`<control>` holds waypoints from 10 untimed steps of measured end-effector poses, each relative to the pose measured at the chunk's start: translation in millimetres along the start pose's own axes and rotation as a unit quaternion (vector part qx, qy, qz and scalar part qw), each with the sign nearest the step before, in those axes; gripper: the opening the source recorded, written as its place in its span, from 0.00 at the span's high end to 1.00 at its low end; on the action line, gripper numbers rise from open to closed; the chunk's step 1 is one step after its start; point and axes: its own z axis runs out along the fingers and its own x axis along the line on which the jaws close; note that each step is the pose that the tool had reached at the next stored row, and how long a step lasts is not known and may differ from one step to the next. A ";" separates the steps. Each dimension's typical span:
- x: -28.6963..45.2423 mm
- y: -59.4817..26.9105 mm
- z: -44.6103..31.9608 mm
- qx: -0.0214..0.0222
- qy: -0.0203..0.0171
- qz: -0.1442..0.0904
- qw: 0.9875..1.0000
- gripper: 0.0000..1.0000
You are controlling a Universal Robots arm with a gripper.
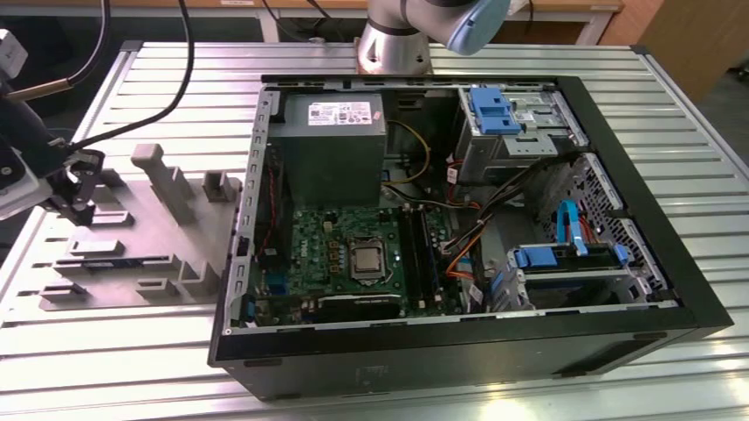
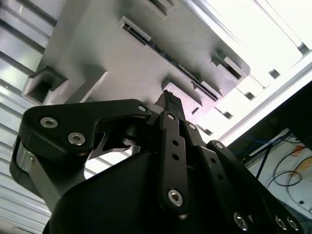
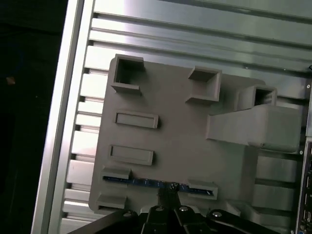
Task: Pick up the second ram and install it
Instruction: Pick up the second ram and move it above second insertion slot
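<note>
Here, gripper (image 3: 170, 188), fingers together and empty, above second ram (image 3: 142, 182) in grey fixture (image 3: 185, 122).

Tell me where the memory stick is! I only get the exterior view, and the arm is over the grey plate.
Observer: In the first wrist view the second ram stands on edge in a slot near one rim of the grey fixture plate.
Operator: Is anything reaching for it?
Observer: Yes. The end effector is lined up with the middle of the stick's length; whether it touches, I cannot tell.
</note>
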 end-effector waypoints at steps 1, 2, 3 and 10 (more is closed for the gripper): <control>0.0 0.0 0.0 0.000 0.000 -0.009 1.000 0.89; 0.0 0.0 0.0 -0.001 0.001 -0.017 1.000 0.89; 0.0 0.0 0.0 -0.001 0.001 -0.025 1.000 0.89; 0.0 0.0 0.0 -0.003 0.004 -0.094 0.996 0.89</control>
